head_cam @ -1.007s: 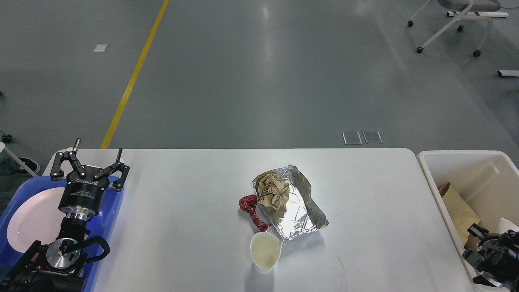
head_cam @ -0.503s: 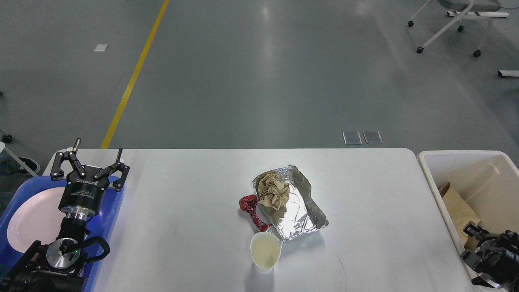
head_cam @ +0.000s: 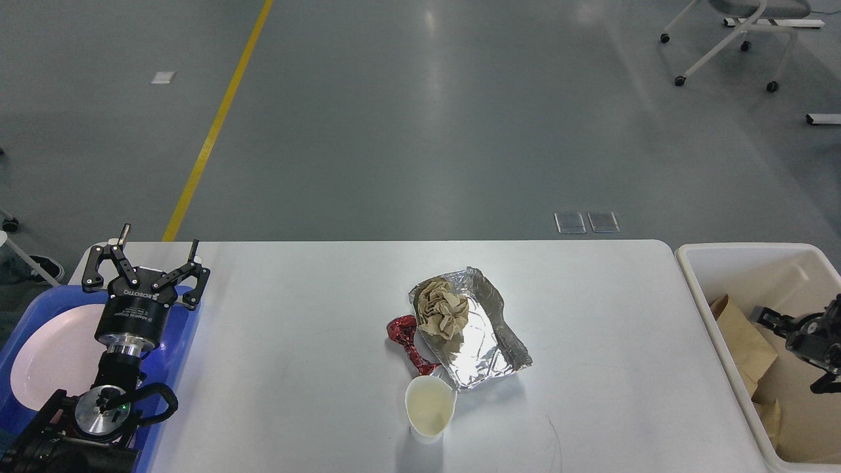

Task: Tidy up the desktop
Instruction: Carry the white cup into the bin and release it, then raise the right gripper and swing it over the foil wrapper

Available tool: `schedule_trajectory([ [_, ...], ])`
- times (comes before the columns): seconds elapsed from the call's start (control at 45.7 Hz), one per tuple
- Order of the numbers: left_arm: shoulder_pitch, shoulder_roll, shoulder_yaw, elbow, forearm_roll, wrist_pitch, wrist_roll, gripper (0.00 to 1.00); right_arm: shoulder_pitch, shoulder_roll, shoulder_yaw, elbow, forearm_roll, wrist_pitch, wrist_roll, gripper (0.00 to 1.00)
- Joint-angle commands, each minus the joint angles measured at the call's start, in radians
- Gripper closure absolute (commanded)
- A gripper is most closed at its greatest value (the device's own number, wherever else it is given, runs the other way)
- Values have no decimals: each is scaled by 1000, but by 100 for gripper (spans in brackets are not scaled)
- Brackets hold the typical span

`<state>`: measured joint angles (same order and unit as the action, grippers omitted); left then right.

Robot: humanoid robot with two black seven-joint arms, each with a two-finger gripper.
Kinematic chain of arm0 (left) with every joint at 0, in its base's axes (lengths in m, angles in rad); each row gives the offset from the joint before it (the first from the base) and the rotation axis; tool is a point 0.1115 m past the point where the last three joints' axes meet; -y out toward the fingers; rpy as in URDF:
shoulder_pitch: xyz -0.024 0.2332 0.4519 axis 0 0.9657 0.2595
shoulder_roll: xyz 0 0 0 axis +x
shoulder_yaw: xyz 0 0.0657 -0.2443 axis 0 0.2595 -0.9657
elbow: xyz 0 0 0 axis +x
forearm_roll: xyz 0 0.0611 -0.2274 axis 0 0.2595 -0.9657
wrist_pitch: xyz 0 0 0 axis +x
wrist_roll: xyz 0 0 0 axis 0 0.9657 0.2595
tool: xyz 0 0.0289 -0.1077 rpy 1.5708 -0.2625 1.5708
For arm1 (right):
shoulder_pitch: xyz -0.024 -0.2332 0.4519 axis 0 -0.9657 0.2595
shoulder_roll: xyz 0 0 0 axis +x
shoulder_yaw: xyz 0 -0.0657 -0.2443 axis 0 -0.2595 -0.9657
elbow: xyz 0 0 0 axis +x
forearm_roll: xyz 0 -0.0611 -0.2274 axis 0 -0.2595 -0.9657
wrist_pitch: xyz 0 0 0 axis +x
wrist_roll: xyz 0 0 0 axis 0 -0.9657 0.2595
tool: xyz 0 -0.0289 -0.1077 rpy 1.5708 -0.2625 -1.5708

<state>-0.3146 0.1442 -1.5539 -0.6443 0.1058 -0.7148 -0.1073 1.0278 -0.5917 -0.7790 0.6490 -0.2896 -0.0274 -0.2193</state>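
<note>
Beside the foil tray point(head_cam: 483, 341) holding crumpled brown paper point(head_cam: 444, 313) lie a red wrapper point(head_cam: 407, 338) and a paper cup point(head_cam: 430, 408).

We are in a lab or industrial hall. Grey coated floor point(head_cam: 420, 118), yellow lane line point(head_cam: 217, 121), wheeled chair base point(head_cam: 729, 46).

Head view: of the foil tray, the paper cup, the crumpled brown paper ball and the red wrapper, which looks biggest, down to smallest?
1. Foil tray, clearly largest.
2. Paper cup and crumpled brown paper ball look alike; the cup sits nearer the camera, so I won't rank them.
3. Red wrapper, smallest, though partly hidden by the tray.
</note>
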Motion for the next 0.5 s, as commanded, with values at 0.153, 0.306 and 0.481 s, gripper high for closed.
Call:
schedule_trajectory([
  [0.153, 0, 0, 0, 0, 0, 0, 0, 4, 494, 36, -376, 216, 6, 403, 1, 0],
  [0.306, 0, 0, 0, 0, 0, 0, 0, 4, 718, 69, -454, 391, 7, 550, 1, 0],
  [0.481, 0, 0, 0, 0, 0, 0, 0, 4, 1012, 160, -508, 601, 29, 751, 0, 0],
])
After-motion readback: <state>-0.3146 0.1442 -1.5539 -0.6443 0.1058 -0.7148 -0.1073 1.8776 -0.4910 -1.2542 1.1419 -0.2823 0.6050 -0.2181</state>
